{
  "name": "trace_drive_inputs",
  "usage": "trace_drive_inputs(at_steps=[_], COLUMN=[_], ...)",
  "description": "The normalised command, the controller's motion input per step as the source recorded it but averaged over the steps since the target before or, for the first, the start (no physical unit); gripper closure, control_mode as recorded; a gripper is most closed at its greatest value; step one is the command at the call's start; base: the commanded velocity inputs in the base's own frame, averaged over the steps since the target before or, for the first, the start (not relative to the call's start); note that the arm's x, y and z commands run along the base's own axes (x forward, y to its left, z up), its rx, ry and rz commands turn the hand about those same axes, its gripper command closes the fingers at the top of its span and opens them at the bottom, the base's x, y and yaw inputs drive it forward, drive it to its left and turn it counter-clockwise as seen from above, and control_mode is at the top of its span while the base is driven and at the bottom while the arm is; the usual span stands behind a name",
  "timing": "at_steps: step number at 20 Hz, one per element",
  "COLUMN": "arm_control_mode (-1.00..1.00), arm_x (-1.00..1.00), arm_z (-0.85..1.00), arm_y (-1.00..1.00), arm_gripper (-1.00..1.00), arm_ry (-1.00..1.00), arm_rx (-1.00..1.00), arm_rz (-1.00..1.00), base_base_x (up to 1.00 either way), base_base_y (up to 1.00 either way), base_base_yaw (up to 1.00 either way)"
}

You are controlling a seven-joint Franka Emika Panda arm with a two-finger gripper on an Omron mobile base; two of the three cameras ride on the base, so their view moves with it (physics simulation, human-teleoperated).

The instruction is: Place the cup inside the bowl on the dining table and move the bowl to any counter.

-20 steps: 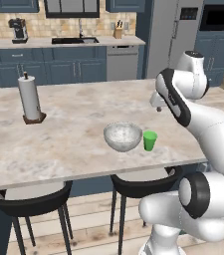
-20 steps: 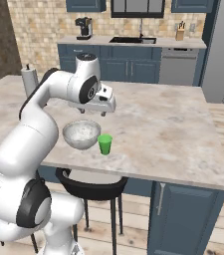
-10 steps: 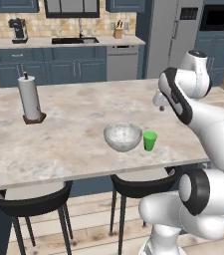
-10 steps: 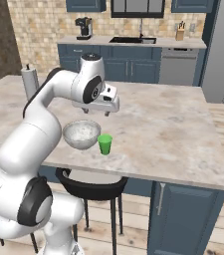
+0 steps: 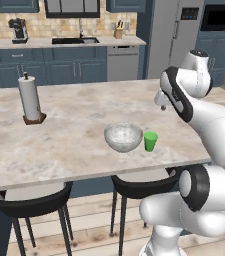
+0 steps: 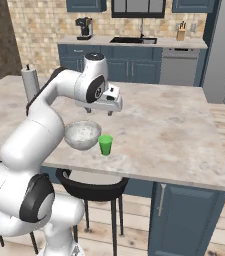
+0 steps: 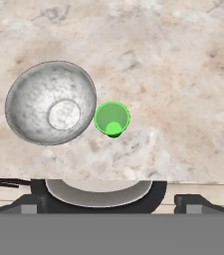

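The gripper [image 6: 111, 111] hangs above the dining table [image 6: 174, 125], pointing down from a bent arm, well above and just beyond the cup [image 6: 105, 145]; its fingers are spread apart. The cup stands upright near the table's near edge, just to the right of the bowl [image 6: 82, 135], almost touching it and empty. From the hand view the bowl [image 7: 50, 102] and cup [image 7: 112, 119] lie side by side. A paper-towel roll [image 5: 29, 98] stands far left on the table.
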Motion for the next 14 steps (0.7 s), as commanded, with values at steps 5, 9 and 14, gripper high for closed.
trace_drive_inputs(at_steps=[5, 9, 14], arm_control_mode=[-1.0, -1.0, -1.0], arm_x=[0.07, 0.09, 0.09], arm_z=[-0.04, -0.17, -0.13], arm_y=[0.0, 0.0, -0.02], arm_gripper=[-1.0, -1.0, -1.0], arm_ry=[0.0, 0.0, 0.0], arm_rx=[0.03, 0.09, 0.07], arm_rz=[0.0, 0.0, 0.0], base_base_x=[0.0, 0.0, 0.0], base_base_y=[0.0, 0.0, 0.0], base_base_yaw=[0.0, 0.0, 0.0])
